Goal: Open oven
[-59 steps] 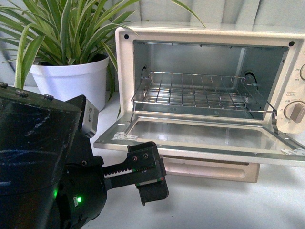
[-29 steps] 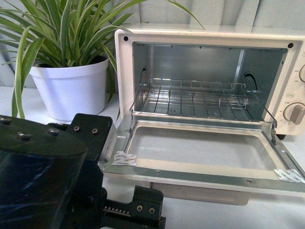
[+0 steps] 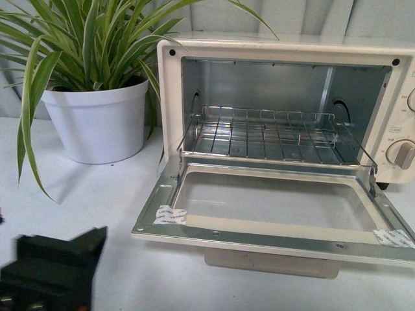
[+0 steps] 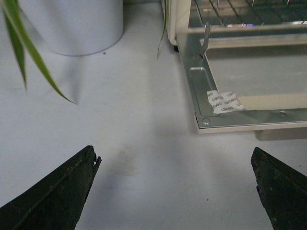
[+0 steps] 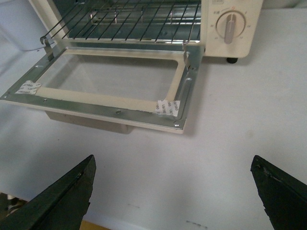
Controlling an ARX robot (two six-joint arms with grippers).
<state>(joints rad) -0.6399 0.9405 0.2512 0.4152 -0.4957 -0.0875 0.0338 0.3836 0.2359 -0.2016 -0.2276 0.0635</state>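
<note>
Front view shows the oven with its door fully down; both grippers' fingers stand apart, holding nothing.

In the front view, part of the left arm sits low at about 7 o'clock, dark and blurred. The left end effector hangs over the counter with fingers spread wide, holding nothing. The right end effector likewise is spread wide and empty, fingers apart.
</note>
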